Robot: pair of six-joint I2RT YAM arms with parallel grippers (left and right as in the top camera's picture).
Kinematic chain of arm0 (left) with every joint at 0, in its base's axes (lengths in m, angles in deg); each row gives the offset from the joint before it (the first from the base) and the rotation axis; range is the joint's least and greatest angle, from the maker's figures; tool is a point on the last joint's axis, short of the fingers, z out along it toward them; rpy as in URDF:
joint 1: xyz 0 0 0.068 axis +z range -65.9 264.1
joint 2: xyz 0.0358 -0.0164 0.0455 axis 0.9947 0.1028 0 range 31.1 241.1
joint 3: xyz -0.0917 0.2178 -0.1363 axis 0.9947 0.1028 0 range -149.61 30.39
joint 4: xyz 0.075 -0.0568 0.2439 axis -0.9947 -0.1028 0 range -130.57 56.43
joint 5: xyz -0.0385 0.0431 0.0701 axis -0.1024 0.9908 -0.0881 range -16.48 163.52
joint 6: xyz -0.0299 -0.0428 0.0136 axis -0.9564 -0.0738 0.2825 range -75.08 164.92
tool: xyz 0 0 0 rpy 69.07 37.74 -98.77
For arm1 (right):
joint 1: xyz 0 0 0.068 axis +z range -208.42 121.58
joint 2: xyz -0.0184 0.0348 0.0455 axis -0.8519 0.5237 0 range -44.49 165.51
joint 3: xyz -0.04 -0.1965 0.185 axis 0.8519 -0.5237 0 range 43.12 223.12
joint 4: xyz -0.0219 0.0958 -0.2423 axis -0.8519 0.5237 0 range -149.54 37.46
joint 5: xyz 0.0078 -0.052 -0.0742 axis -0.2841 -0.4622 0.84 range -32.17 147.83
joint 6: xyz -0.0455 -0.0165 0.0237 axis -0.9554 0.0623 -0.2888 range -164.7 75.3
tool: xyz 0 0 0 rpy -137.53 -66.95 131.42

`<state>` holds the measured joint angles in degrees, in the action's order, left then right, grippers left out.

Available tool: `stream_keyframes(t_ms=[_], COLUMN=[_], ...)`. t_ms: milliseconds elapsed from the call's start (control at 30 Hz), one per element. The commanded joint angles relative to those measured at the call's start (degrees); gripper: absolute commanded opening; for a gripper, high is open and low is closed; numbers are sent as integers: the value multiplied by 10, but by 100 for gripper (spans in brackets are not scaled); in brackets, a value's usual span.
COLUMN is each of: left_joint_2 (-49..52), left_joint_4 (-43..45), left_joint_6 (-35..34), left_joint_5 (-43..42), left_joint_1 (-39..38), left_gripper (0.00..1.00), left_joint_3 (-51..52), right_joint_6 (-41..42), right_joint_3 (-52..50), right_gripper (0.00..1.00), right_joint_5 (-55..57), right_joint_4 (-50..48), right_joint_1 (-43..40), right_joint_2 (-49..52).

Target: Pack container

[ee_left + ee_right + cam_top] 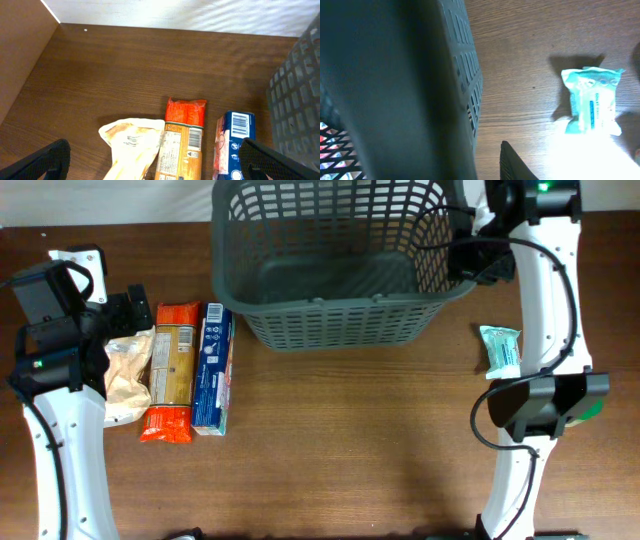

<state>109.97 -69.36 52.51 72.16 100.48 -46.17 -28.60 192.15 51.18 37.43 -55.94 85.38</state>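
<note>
Beige bag (128, 375), orange pkt (170, 385) & blue box (212, 370) lie side by side, touching, on wooden tabletop (350, 450). Teal pkt (501, 350) sits well apart.

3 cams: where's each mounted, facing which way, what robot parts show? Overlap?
Overhead: fixed above table, looking straight down; left arm, right arm, basket show.
Left wrist: on left arm, looking along table at orange packet, blue box; left claw fingertips at bottom corners.
Right wrist: hard against basket wall, facing table and teal pack; one finger of right claw shows.
Shared: overhead and right wrist both see basket, teal pack.
</note>
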Motion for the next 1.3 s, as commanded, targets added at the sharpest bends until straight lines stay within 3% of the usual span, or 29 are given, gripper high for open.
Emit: stream_keyframes(t_ms=[0, 500, 533, 567, 600, 800, 933, 1100, 1267], left_joint_2=[2, 2, 2, 2, 2, 2, 2, 2, 2], left_joint_4=[1, 1, 1, 1, 1, 1, 1, 4, 0], left_joint_6=[-5, -5, -5, -5, -5, -5, -5, -5, -5], left_joint_5=[-8, -8, -8, -8, -8, -8, -8, -9, -28], left_joint_1=[3, 3, 3, 3, 3, 3, 3, 3, 3], left_gripper=[99, 99, 99, 99, 99, 99, 99, 99, 99], left_joint_3=[-10, -10, -10, -10, -10, -10, -10, -10, -10], right_joint_6=[25, 35, 33, 19, 8, -55, -69, -69, -63], right_joint_3=[-5, -5, -5, 0, 6, 75, 181, 256, 263], right_gripper=[24, 25, 32, 48, 54, 68, 75, 82, 83], right_joint_5=[1, 41, 42, 41, 39, -12, -49, 0, 80], right_joint_4=[2, 2, -2, -12, -19, -55, -55, -47, -22], right_joint_1=[5, -18, -17, -17, -17, -17, -18, -42, -106], right_joint_2=[5, 5, 5, 3, 0, -39, -86, -151, -226])
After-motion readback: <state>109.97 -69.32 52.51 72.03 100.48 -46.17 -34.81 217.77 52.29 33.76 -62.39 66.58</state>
